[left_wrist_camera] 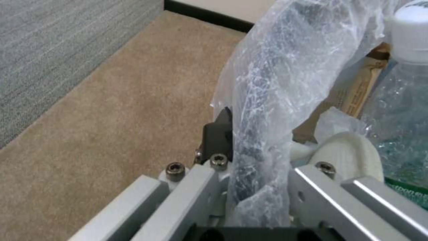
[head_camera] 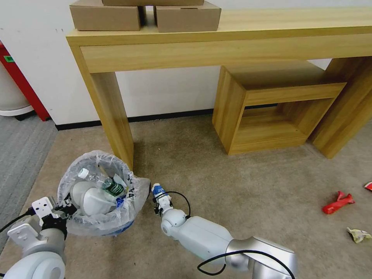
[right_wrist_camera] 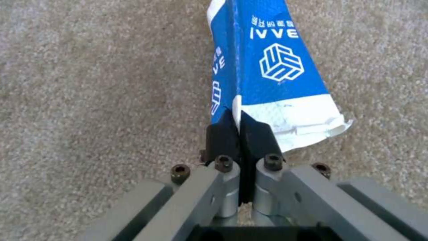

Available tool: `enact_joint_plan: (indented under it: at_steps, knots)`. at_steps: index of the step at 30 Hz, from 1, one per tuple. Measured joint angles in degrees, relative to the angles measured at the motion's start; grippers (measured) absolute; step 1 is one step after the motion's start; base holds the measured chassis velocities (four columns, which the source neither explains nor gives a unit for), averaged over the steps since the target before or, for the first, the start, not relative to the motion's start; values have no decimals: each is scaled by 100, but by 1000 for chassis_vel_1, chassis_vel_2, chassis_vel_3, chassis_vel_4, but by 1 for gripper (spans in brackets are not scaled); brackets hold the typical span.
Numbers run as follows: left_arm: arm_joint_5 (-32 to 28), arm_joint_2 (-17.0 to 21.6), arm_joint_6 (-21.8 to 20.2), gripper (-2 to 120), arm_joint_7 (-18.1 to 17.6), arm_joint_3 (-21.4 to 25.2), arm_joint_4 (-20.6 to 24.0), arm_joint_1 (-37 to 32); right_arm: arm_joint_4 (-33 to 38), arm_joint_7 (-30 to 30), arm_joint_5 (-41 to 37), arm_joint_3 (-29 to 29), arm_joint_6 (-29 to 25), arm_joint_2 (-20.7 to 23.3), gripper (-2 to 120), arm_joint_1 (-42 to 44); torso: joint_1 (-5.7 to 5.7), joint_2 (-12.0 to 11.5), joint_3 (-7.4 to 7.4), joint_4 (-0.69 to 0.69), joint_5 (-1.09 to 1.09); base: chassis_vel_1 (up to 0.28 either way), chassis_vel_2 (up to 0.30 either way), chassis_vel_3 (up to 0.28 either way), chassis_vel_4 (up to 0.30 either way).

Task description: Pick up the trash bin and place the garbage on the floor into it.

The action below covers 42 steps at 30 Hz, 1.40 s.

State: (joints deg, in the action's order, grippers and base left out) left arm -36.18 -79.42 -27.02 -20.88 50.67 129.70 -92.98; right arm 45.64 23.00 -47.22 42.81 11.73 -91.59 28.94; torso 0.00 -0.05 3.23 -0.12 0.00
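Nearest the robot, the left gripper (head_camera: 64, 207) has its fingers (left_wrist_camera: 218, 134) clamped on the bag-covered rim of the trash bin (head_camera: 101, 224), at the bin's near-left side. The bin sits low over the beige floor (head_camera: 217, 182) beside the wooden leg (head_camera: 112, 116) — whether it touches the carpet cannot be told. Inside lie a green-label bottle (head_camera: 110, 185), smooth white objects (head_camera: 91, 199) and a brown wrapper (left_wrist_camera: 356, 93).

Just right of the bin, the right gripper (head_camera: 158, 199) pinches a blue-white wrapper (right_wrist_camera: 267, 67) by its white end, fingers (right_wrist_camera: 254, 134) pressed tight together — the wrapper stands just beside the bin's rim, outside it.

Farther right on the carpet lie a red wrapper (head_camera: 338, 203) and a crumpled yellowish scrap (head_camera: 358, 234), well apart from the bin. At the back, cardboard boxes (head_camera: 145, 15) rest on the wooden surface (head_camera: 271, 23) against the wall.
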Motion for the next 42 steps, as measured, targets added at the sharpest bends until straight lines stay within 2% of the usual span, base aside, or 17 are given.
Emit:
enact_joint_plan:
  at_steps: [4, 15, 19, 20, 21, 23, 25, 26, 28, 29, 30, 31, 33, 34, 37, 42]
  knots:
    - [1, 3, 3, 0, 3, -5, -49, 27, 55, -5, 0, -4, -40, 69, 0, 0, 0, 0, 0, 0, 0, 0, 0, 0, 0]
    - [-10, 49, 3, 0, -11, -18, -316, 172, 751, 154, 1, -146, -230, 711, 0, 28, 0, 0, 0, 1, 1, 0, 0, 0, 0]
    - [-36, 104, -30, 0, -47, -14, -486, 249, 1638, 213, 7, -353, -302, 1264, 0, 180, 0, 0, 1, -1, 1, 0, 0, 0, 0]
    - [-36, 104, -30, 0, -47, -14, -486, 249, 1638, 213, 7, -353, -302, 1264, 0, 180, 0, 0, 1, -1, 1, 0, 0, 0, 0]
    - [-35, 116, -42, 0, -53, -13, -531, 257, 2061, 209, 18, -466, -354, 1480, 0, 249, 0, 0, 1, -1, 0, 0, 0, 0, 0]
    - [-37, 121, -54, 0, -54, -16, -558, 263, 2305, 175, 62, -532, -424, 1599, 0, 293, 0, 0, 0, 0, 1, 0, 0, 0, 0]
    - [-37, 126, -90, 0, -80, -33, -616, 302, 3150, 19, 242, -835, -691, 2103, 0, 439, 0, 0, 0, 1, 2, 0, 0, 0, 0]
    - [-37, 126, -90, 0, -80, -33, -616, 302, 3150, 19, 242, -835, -691, 2103, 0, 439, 0, 0, 0, 1, 2, 0, 0, 0, 0]
    - [-42, 130, -123, 0, -92, -46, -644, 326, 3710, -112, 293, -1044, -871, 2534, 0, 528, 0, 0, 1, 1, 3, 0, 0, 0, 0]
    - [-43, 135, -140, 0, -101, -52, -652, 334, 4209, -222, 329, -1229, -999, 2974, 0, 575, 0, 0, 1, -1, 1, 0, 0, 0, 0]
    - [-43, 135, -140, 0, -101, -52, -652, 334, 4209, -222, 329, -1229, -999, 2974, 0, 575, 0, 0, 1, -1, 1, 0, 0, 0, 0]
    - [-48, 139, -159, 0, -107, -57, -653, 342, 4690, -350, 326, -1357, -1131, 3285, 0, 593, 0, 0, 0, -5, 0, 0, 0, 0, 0]
    - [-76, 140, -204, 0, -118, -68, -629, 348, 5484, -606, 242, -1482, -1300, 3687, 0, 550, 0, 0, 0, -3, 2, 0, 0, 0, 0]
    - [-76, 140, -204, 0, -118, -68, -629, 348, 5484, -606, 242, -1482, -1300, 3687, 0, 550, 0, 0, 0, -3, 2, 0, 0, 0, 0]
    - [-129, 134, -289, 0, -165, -80, -521, 350, 6356, -870, -108, -1408, -1415, 4081, 0, 240, 0, 0, 0, 0, 2, 0, 0, 0, 0]
    - [-174, 121, -345, 0, -181, -84, -393, 339, 7002, -1018, -432, -1037, -1427, 4257, 0, -225, 0, 0, 0, 0, 1, 0, 0, 0, 0]
